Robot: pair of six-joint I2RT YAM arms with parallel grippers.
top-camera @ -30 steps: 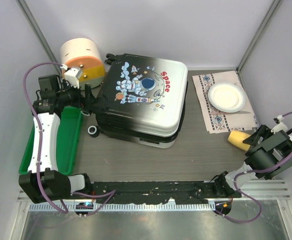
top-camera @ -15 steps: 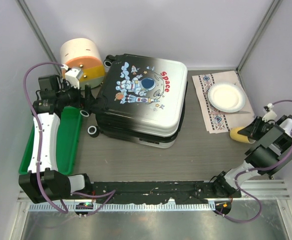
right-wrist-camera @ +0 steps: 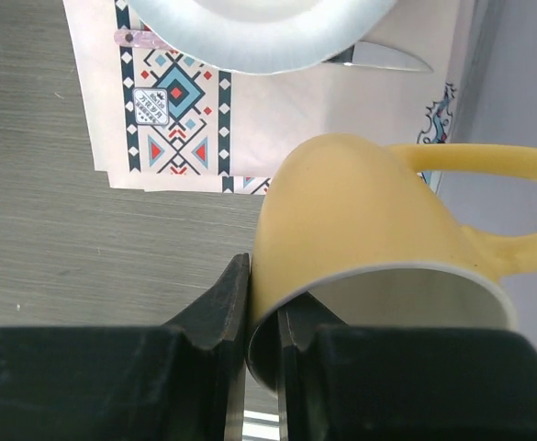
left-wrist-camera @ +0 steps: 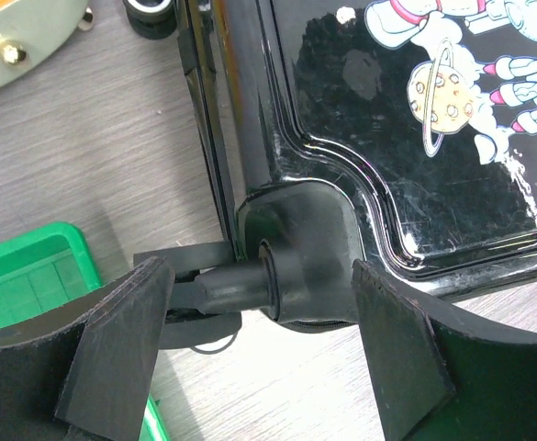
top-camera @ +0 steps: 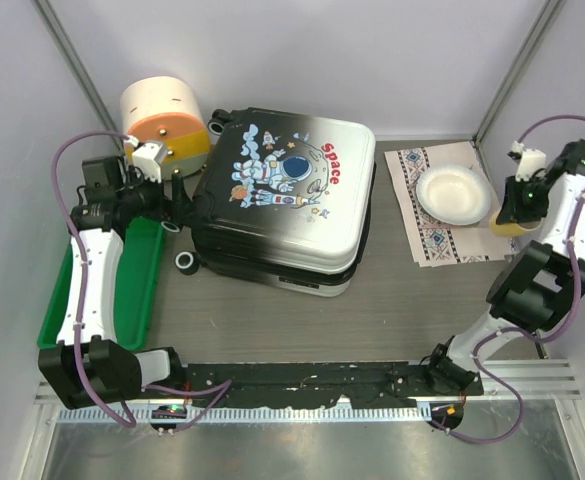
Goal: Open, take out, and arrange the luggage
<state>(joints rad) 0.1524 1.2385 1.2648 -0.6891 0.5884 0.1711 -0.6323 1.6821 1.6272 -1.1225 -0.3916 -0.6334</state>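
R claw [right-wrist-camera: 263,287] is clamped on the rim of a yellow mug [right-wrist-camera: 360,220]: one finger inside, the other outside, handle sticking out sideways. From above, that claw [top-camera: 522,200] and the mug [top-camera: 512,225] sit at the R edge of the patterned mat [top-camera: 427,240], just beside the white plate [top-camera: 454,193]. The mug is off the table [top-camera: 392,310].

L claw [left-wrist-camera: 259,303] has its jaws wide apart, straddling the black corner block [left-wrist-camera: 296,248] of the suitcase [left-wrist-camera: 387,138]. Can't tell whether either finger touches it.

Suitcase [top-camera: 282,200] lies flat and shut at back-centre of the table, astronaut print up, wheels toward the L side, w/ one wheel [top-camera: 187,262] near the L claw [top-camera: 177,210]. Cream-and-orange drum [top-camera: 164,120] is just beside its back-L corner. Green tray [top-camera: 137,290] runs along the L edge, partly under the L arm. Mat and plate are apart from the suitcase, to its R.
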